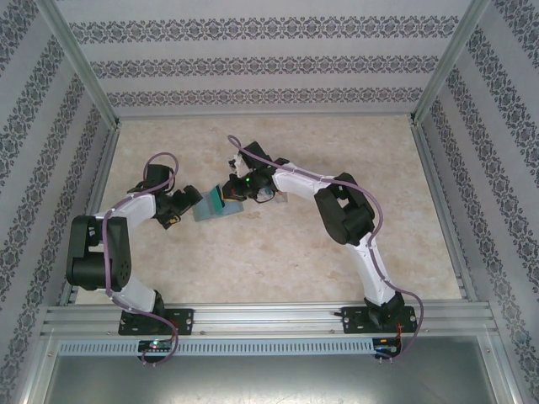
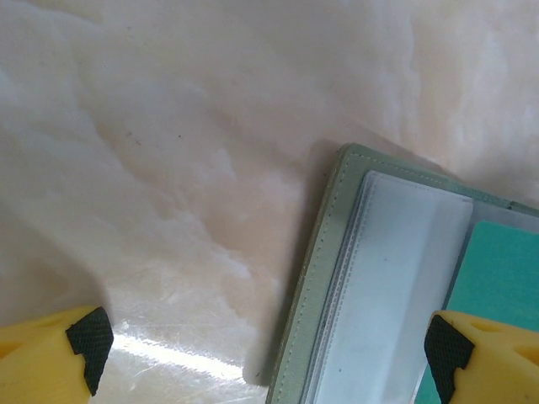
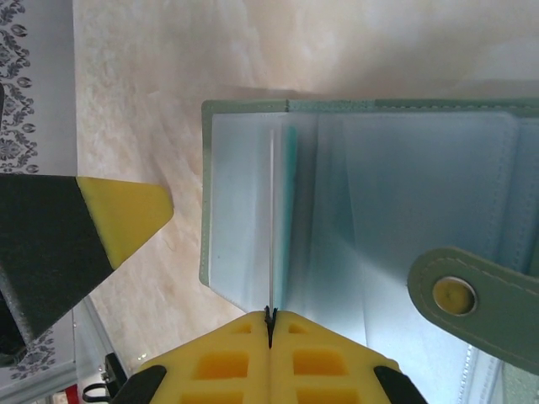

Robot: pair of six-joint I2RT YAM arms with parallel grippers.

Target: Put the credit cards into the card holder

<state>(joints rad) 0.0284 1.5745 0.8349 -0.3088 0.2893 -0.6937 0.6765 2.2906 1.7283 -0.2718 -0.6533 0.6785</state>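
The card holder (image 1: 209,210) lies open on the beige table between both arms, grey-green with clear sleeves inside. Its tab clasp (image 3: 476,296) lies across the right side. A teal credit card (image 2: 497,278) sits in a sleeve. My left gripper (image 2: 265,341) is open and straddles the holder's stitched left edge (image 2: 324,278), touching nothing. My right gripper (image 3: 270,318) is shut on a thin sheet standing edge-on (image 3: 271,219); it looks like one clear sleeve lifted off the holder. Teal (image 3: 290,160) shows just behind that sheet. In the top view the left gripper (image 1: 190,202) and right gripper (image 1: 237,188) flank the holder.
A yellow fingertip (image 3: 126,215) of the left gripper stands just left of the holder. Patterned walls (image 1: 269,67) and aluminium rails (image 1: 269,318) enclose the table. Bare beige surface (image 1: 278,261) lies in front of the holder.
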